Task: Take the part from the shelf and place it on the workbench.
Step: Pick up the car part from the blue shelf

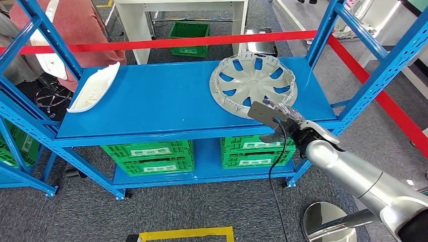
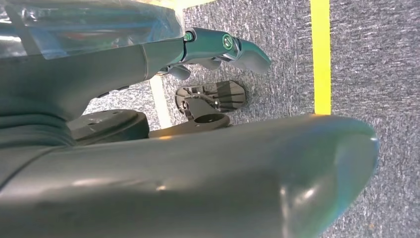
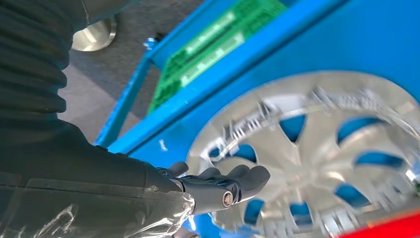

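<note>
A silver wheel cover (image 1: 252,80) lies flat on the right part of the blue shelf (image 1: 161,101). My right hand (image 1: 285,121) reaches to its near rim, fingers stretched out and apart from the thumb. In the right wrist view the dark fingers (image 3: 233,181) lie right at the edge of the wheel cover (image 3: 317,148); I cannot tell whether they touch it. A white curved part (image 1: 96,86) leans on the shelf's left edge. My left hand (image 2: 218,47) hangs over the grey floor, fingers extended, holding nothing.
Green crates (image 1: 149,156) stand in two stacks on the lower shelf level. A red tape (image 1: 202,41) runs behind the shelf, with a white table (image 1: 181,5) beyond it. Blue uprights (image 1: 383,65) flank the shelf. A pink (image 1: 75,30) cloth hangs over a chair at the back left.
</note>
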Motion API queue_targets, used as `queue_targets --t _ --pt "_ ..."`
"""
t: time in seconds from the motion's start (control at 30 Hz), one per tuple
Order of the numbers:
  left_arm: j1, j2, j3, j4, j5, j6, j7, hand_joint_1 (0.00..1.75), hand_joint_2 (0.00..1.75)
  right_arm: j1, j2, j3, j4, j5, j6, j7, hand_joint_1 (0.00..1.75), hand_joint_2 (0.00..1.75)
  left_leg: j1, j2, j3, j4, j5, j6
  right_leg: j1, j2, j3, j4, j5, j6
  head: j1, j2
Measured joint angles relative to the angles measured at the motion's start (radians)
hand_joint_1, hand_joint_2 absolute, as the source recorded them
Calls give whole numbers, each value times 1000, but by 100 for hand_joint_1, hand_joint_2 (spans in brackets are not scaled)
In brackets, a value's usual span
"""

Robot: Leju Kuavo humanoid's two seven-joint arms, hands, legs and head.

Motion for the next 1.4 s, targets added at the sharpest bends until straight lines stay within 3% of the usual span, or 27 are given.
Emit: queue_targets --t 0.17,0.43,0.63,0.8,1.2,1.4 --pt "0 2 -8 0 3 -1 1 0 0 -4 -6 41 14 0 64 54 0 175 0 0 0 0 0 0 0 0 0 0 0 0 0 0" --pt "1 7 -17 0 10 -1 3 0 0 22 -32 102 41 0 84 80 0 175 0 0 0 0 0 0 0 0 0 -1 0 0 0 0" --pt "4 8 -26 0 19 0 2 0 0 52 -48 122 51 4 35 71 0 175 0 0 1 0 0 0 0 0 0 -1 0 0 0 0" --pt "12 8 -30 0 35 2 -8 0 0 84 -53 96 48 49 -67 -2 0 175 0 0 1 0 0 0 0 1 0 -1 0 0 0 0" --pt "13 8 -36 0 55 -2 -16 0 0 69 -75 12 -20 39 -66 -18 0 175 0 0 1 0 0 0 0 1 1 -1 1 1 0 0" --pt "12 6 -38 0 70 -2 -20 0 0 23 -78 -23 -91 30 -113 -24 0 175 0 0 1 0 0 0 0 1 1 -1 1 1 0 0"
